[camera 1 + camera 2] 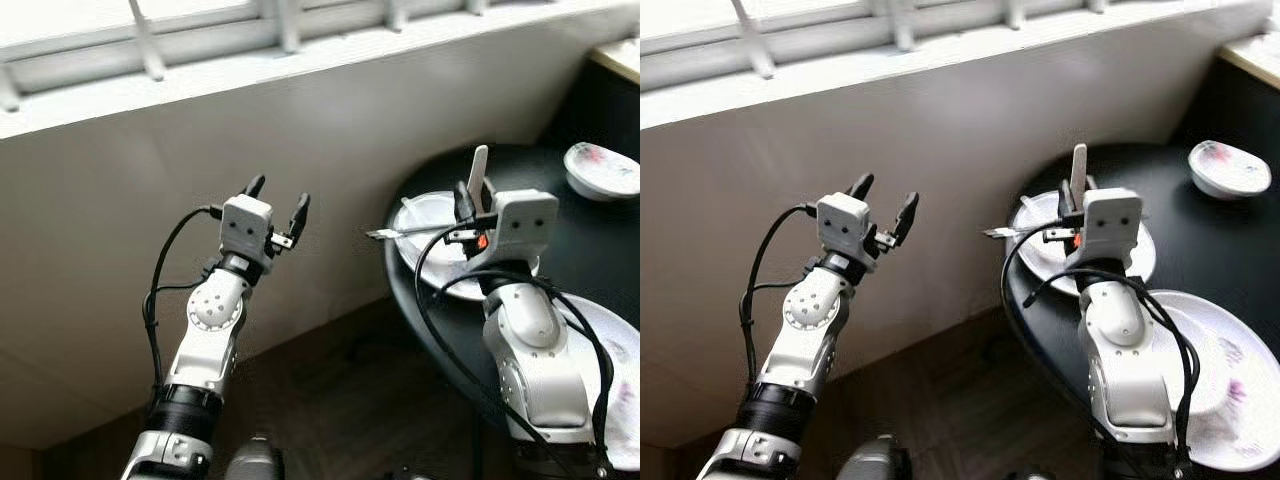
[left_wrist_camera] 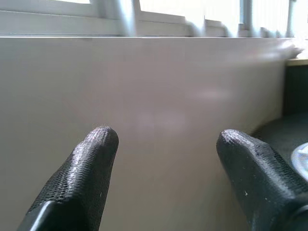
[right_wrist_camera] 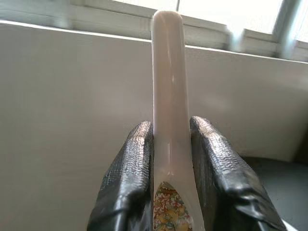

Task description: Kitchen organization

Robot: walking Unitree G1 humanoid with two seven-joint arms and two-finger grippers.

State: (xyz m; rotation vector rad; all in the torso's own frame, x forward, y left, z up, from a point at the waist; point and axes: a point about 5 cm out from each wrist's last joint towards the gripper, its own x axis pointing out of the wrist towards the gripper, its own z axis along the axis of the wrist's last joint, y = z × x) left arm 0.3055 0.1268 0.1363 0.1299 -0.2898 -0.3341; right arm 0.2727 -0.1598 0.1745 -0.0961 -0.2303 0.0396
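Observation:
My right gripper [image 1: 476,198] is raised above the near edge of a round black table [image 1: 570,250] and is shut on a white ceramic spoon [image 3: 168,72]. The spoon's handle [image 1: 479,168] points straight up, and its patterned bowl sits low between the fingers [image 3: 130,163]. Just beyond this gripper, a white plate [image 1: 418,212] lies on the table with a thin metal utensil [image 1: 388,233] poking out over its rim. My left gripper [image 1: 277,205] is held up before the pale wall, off the table, open with nothing between its fingertips [image 2: 98,139].
A small patterned bowl [image 1: 601,170] sits at the table's far right. A large white plate [image 1: 622,372] lies at the front right, beside my right arm. A pale wall [image 1: 330,130] under a window sill runs behind everything. Dark wooden floor [image 1: 340,400] lies below.

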